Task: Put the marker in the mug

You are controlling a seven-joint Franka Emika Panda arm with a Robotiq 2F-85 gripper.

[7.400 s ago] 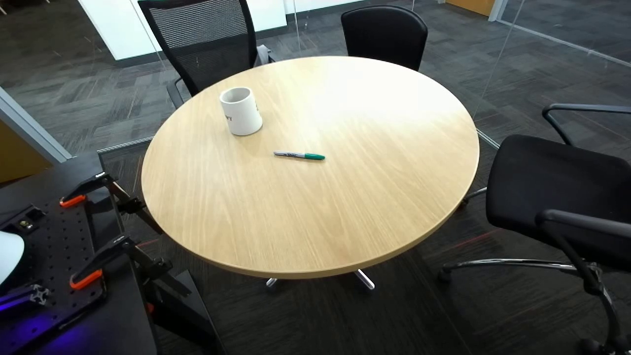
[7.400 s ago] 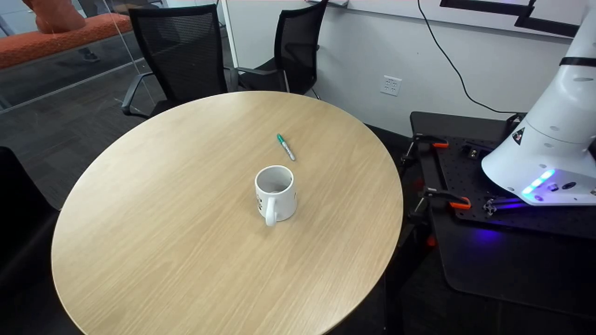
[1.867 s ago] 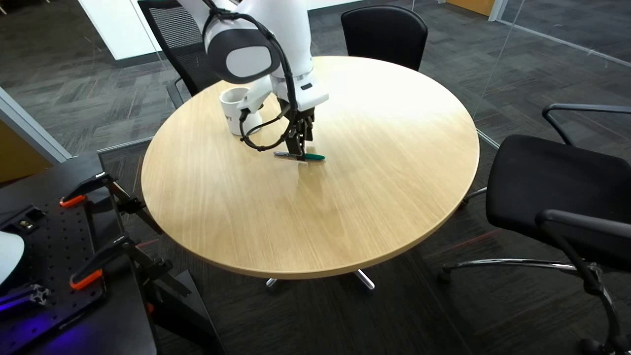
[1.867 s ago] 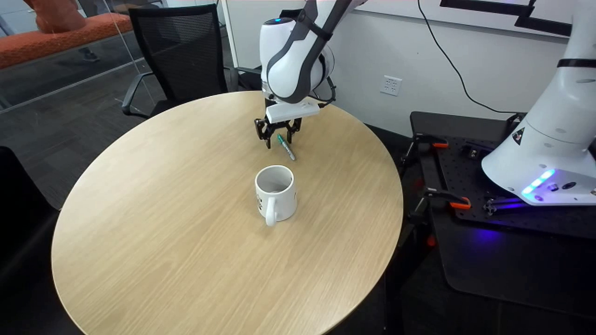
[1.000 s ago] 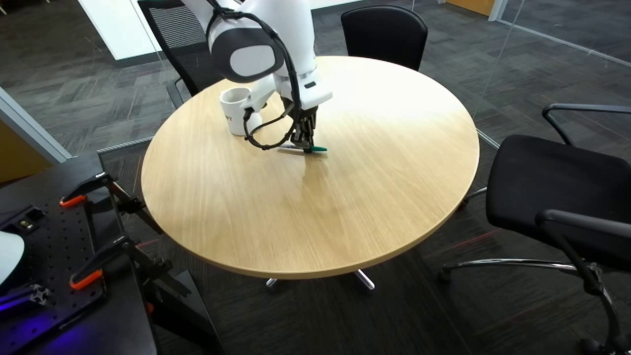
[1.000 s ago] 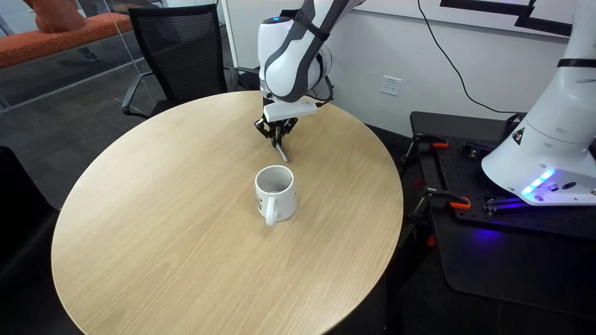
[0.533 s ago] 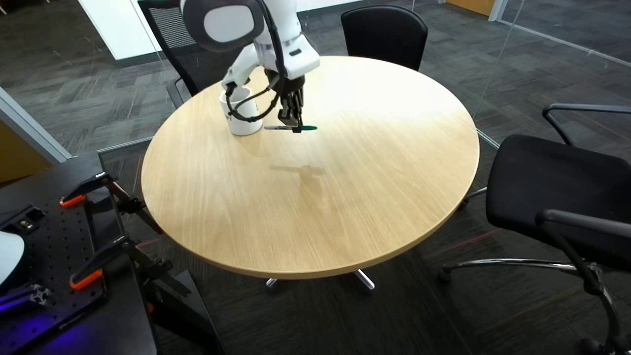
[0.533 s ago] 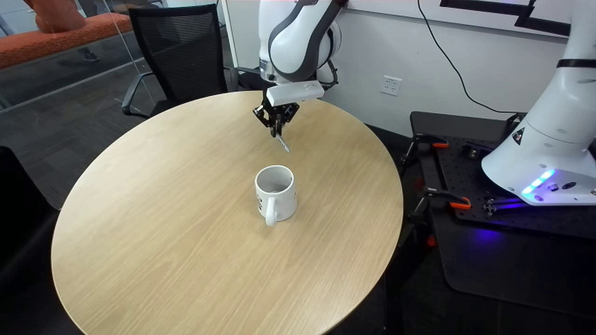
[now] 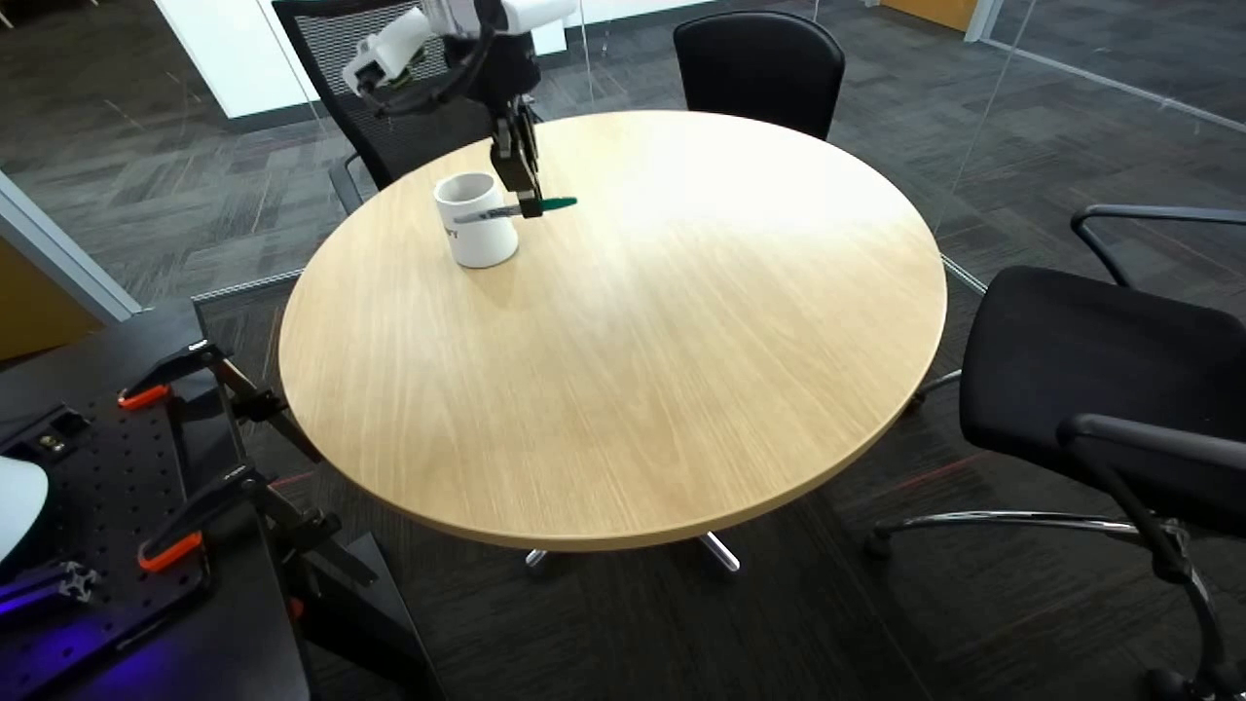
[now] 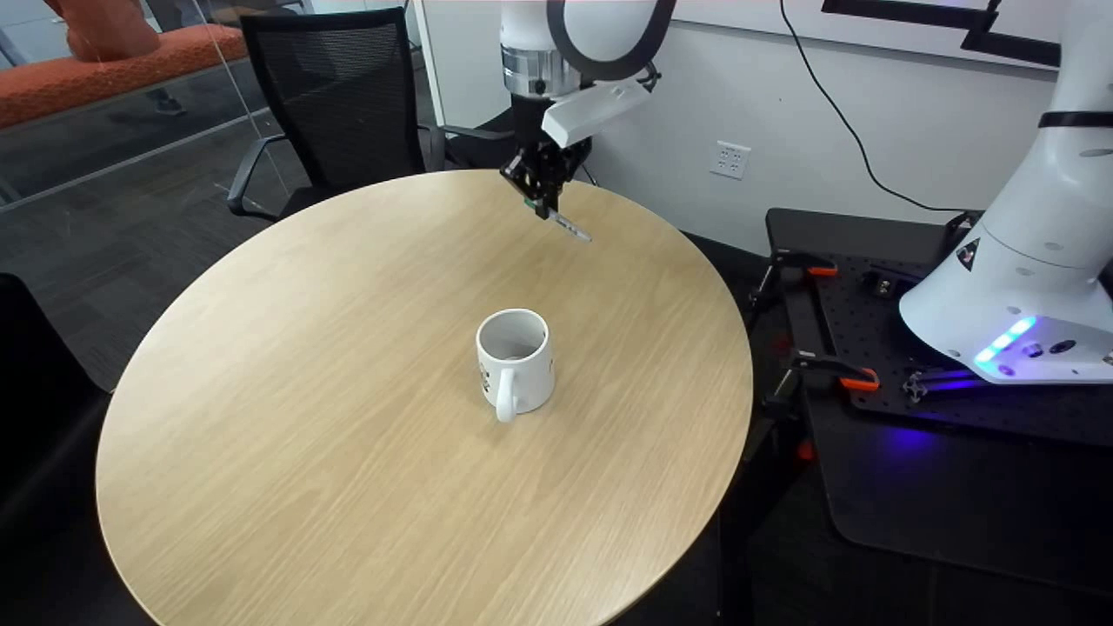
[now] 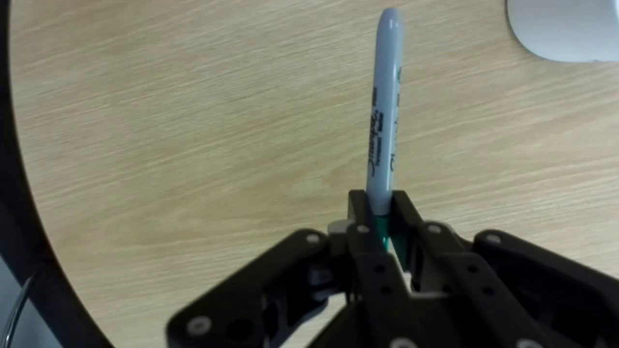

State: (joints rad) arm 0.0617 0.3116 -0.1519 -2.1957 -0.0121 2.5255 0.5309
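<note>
The hand is clamped on the marker, pinching it where green cap meets pale barrel and holding it up off the wooden tabletop. In an exterior view the mug stands upright on that tabletop, nearer me, its handle turned my way; the marker hangs beyond it, apart from the rim and a little to the right, its barrel end pointing right and toward me.
</note>
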